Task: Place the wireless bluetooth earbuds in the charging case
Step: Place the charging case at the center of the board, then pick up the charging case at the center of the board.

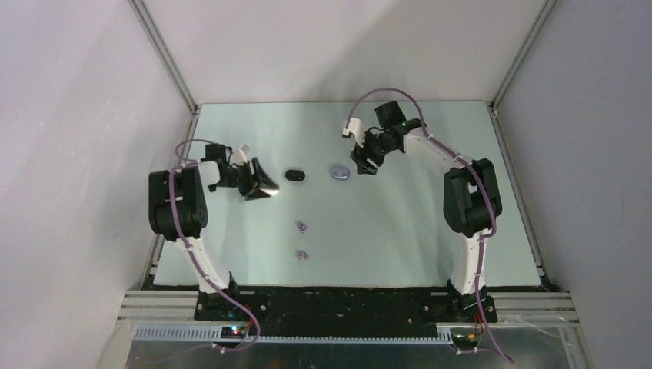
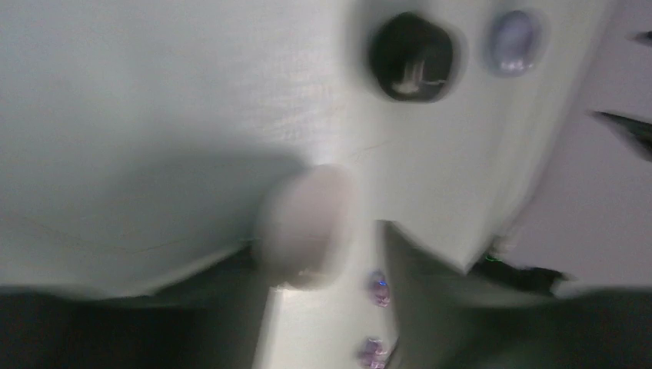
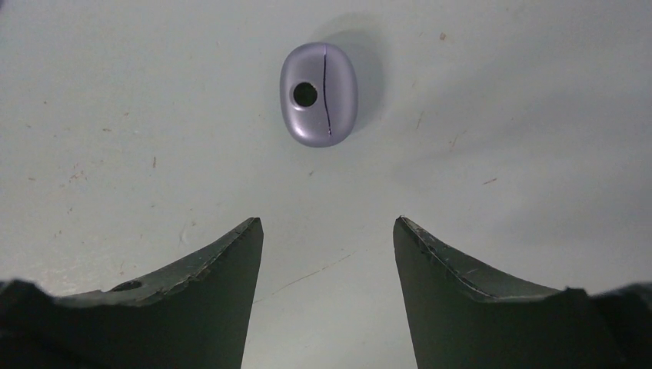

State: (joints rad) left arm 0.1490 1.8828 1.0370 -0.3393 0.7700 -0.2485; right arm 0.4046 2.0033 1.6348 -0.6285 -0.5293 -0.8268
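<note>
Pale green matting [image 1: 415,238] inside white walls carries everything we need: two lavender earbuds [image 1: 303,227] lie loose near its middle, one just nearer our bases than the other, well apart from the lavender charging case [image 3: 319,94] and the black case [image 1: 295,175] beyond them. Our right gripper [image 3: 328,223] stands with jaws apart and empty, facing the lavender case. Our left gripper [image 1: 259,186] is opening around a pale rounded thing [image 2: 304,227], too blurred to name. We judge the buds light, hard and slippery; we would pinch one gently across its fattest part.
</note>
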